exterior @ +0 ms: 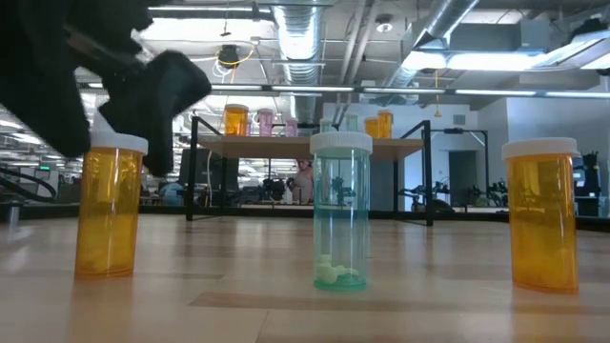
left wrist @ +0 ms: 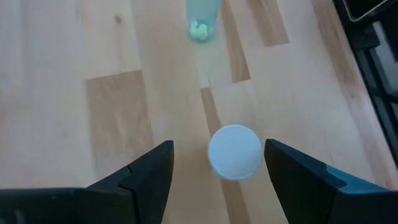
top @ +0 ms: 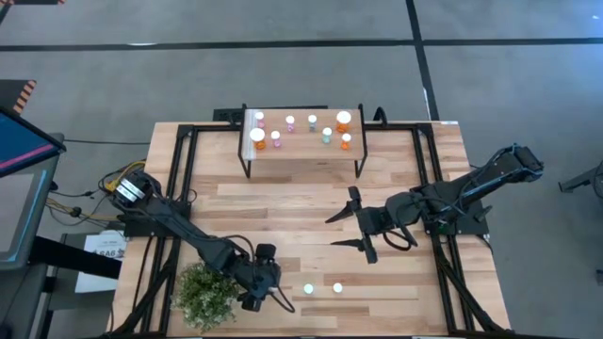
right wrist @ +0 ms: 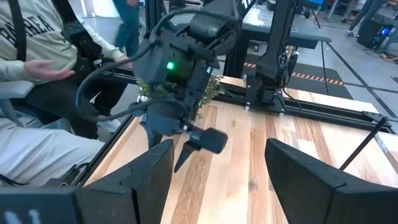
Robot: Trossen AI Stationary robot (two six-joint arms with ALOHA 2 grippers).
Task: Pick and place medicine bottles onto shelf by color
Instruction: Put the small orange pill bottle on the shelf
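Hovering near the lower middle of the overhead picture, the left claw stands above an orange bottle on the table. Seen past its own fingers, the bottle's white cap sits between the two prongs, nearer one of them, and neither prong touches it. The prongs are spread wide, pinching nothing.

From table height the same orange bottle stands at the left of the frame, with the dark claw just above its cap. A teal bottle stands upright in the centre, and another orange bottle stands at the right. In the overhead picture the teal bottle lies just right of the left claw.

A potted plant sits at the lower left of the table, beside the left arm.

The right claw hangs over the middle of the table, well apart from the loose bottles, its prongs also spread and holding nothing.

The shelf stands at the upper middle of the table, carrying orange, pink and teal bottles with white caps.

A seated person shows beyond the table edge.
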